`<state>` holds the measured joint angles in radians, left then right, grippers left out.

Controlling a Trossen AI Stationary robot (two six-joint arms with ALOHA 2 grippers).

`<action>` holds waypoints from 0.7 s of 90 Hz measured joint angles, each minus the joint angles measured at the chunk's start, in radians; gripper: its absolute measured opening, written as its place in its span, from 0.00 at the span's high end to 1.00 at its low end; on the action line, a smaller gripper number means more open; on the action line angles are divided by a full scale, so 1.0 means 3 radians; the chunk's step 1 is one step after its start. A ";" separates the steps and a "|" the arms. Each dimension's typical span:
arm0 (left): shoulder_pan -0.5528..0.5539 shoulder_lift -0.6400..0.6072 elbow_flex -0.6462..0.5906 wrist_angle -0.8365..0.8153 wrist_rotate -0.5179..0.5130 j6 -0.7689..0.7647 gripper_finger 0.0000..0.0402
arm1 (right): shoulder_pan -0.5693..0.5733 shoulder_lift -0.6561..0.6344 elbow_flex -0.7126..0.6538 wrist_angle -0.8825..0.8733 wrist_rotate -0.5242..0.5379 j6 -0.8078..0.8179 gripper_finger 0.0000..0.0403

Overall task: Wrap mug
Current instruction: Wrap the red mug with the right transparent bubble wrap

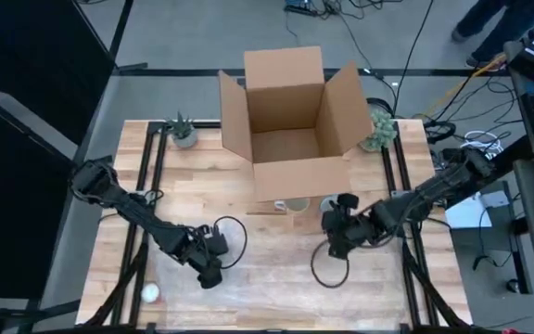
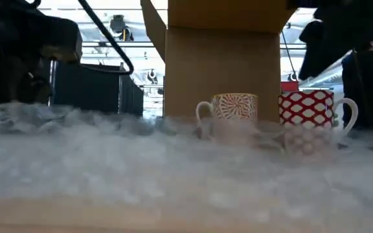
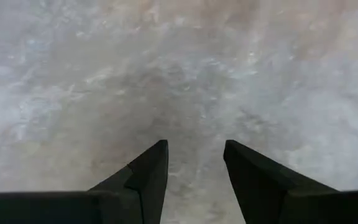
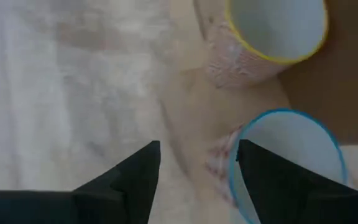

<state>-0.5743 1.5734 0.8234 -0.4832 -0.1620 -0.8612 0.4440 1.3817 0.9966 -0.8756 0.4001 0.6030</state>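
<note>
- Jaws on both arms stand parted and hold nothing: the left gripper (image 3: 194, 171) hangs low over the sheet of bubble wrap (image 1: 267, 269) spread on the desk (image 1: 406, 306), and the right gripper (image 4: 197, 171) hangs over the wrap's far edge, just beside the mugs.
- Two mugs stand upright side by side on the desk, close in front of the open cardboard box (image 1: 290, 116): a yellow-rimmed mug (image 4: 272, 37) with a red-and-white pattern and a blue-rimmed mug (image 4: 288, 158) with a red lattice pattern (the low view shows their handles turned outward, away from each other).
- Neither mug is on the wrap's middle yet; they sit at or just past its edge, though I cannot tell whether either base rests on it.
- My reading is that the task is at its opening step: picking a mug to set on the wrap.
- Next, the right gripper, nearest the blue-rimmed mug, would need to close over its rim or handle, lift it clear of its neighbour, and put it down toward the wrap's centre.
- After that the left gripper could take a wrap edge to fold it over.
</note>
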 joint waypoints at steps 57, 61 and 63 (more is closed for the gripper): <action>0.0032 -0.0001 0.0000 0.0043 -0.0133 0.0032 0.63 | -0.0552 0.0394 -0.0146 -0.0039 -0.0594 -0.0266 0.96; 0.0032 -0.0001 0.0000 0.0040 -0.0170 0.0022 0.63 | -0.0521 0.0377 -0.0089 -0.0054 -0.0545 -0.0279 0.97; 0.0034 -0.0001 0.0000 0.0042 -0.0179 0.0021 0.63 | -0.0508 0.0363 -0.0038 -0.0075 -0.0559 -0.0270 0.97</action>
<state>-0.5642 1.5730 0.8234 -0.4705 -0.2156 -0.8548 0.2917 1.4905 0.9853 -0.8980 0.2323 0.5220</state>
